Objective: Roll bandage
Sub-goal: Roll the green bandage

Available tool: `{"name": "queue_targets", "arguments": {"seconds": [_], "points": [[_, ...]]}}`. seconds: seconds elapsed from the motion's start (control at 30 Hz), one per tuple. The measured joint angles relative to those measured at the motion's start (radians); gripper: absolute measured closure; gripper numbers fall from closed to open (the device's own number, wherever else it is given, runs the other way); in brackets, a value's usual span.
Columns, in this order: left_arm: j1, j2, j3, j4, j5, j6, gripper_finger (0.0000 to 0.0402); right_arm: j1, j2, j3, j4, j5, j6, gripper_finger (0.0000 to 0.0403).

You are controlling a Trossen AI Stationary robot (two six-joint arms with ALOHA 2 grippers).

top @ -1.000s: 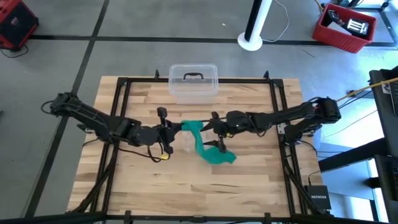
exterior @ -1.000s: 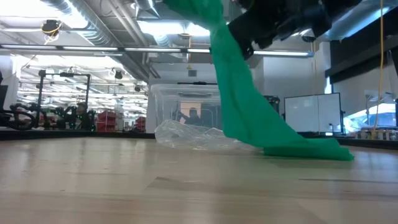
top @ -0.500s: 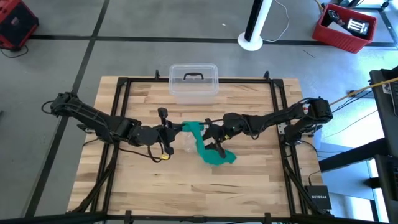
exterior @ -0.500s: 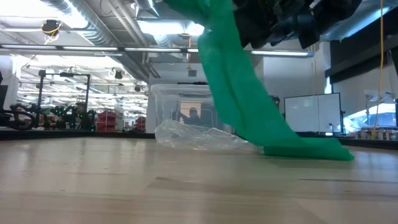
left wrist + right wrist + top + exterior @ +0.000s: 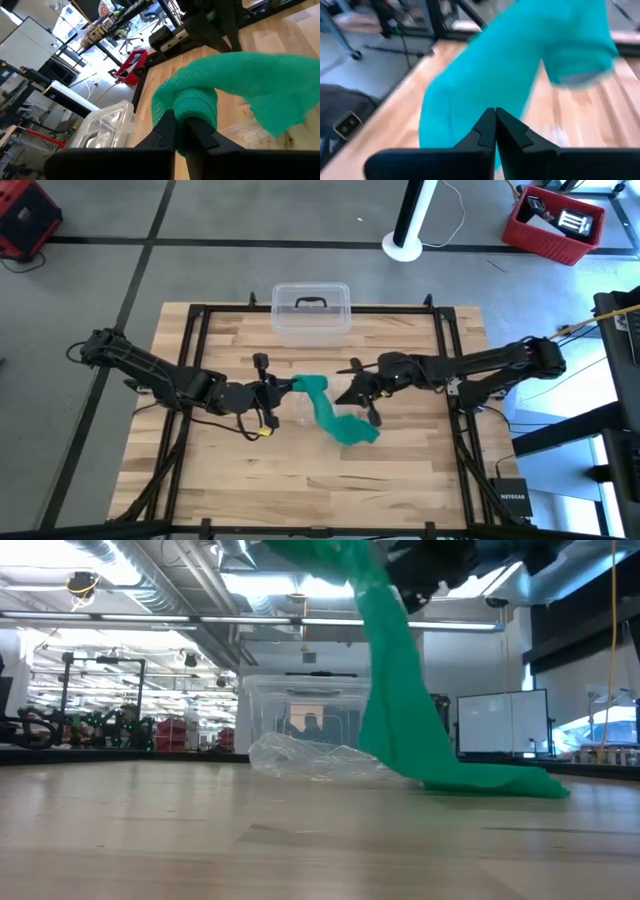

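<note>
Butcher-block wooden table (image 5: 230,470) leaves open room toward its near edge. Teal-green fabric bandage (image 5: 330,410) hangs mid-table, long axis slanting down to a heap. Left gripper (image 5: 283,388) pinches its raised end; right gripper (image 5: 362,402) is closed, empty, just beside it.

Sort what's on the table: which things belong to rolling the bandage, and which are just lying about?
In the job:
bandage, one end pinched in the shut left gripper
right gripper, shut, holding nothing

Lying about:
clear plastic wrapper
lidded clear box
</note>
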Motion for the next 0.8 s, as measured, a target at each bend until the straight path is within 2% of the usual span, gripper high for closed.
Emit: {"name": "queue_targets", "arguments": {"seconds": [0.17, 0.23, 0.3, 0.37, 0.47, 0.57, 0.67, 0.8], "points": [[0.0, 0.0, 0.0, 0.004, 0.006, -0.004, 0.0394, -0.002, 0.006, 0.0, -0.144, 0.107, 0.018, 0.0366], [0.0, 0.0, 0.0, 0.007, 0.022, -0.015, 0.0393, -0.015, 0.042, -0.001, -0.154, 0.128, 0.02, 0.0338], [0.0, 0.0, 0.0, 0.009, 0.032, -0.016, 0.0395, -0.031, 0.087, -0.001, -0.104, 0.106, 0.018, 0.0299], [0.0, 0.0, 0.0, 0.01, 0.049, -0.022, 0.0397, -0.049, 0.139, -0.001, -0.003, 0.017, 0.001, 0.0256], [-0.002, 0.0, 0.0, 0.006, 0.055, -0.026, 0.0398, -0.077, 0.218, 0.0, 0.15, -0.187, -0.001, 0.0197], [-0.008, 0.0, 0.0, 0.011, 0.056, -0.028, 0.0396, -0.093, 0.287, 0.0, 0.283, -0.358, 0.024, 0.0152], [-0.013, 0.0, 0.0, 0.013, 0.056, -0.04, 0.0394, -0.092, 0.342, 0.0, 0.375, -0.419, 0.045, 0.0126], [-0.018, 0.0, 0.0, 0.007, 0.056, -0.061, 0.0393, -0.092, 0.388, -0.001, 0.451, -0.456, 0.072, 0.0122]]}}
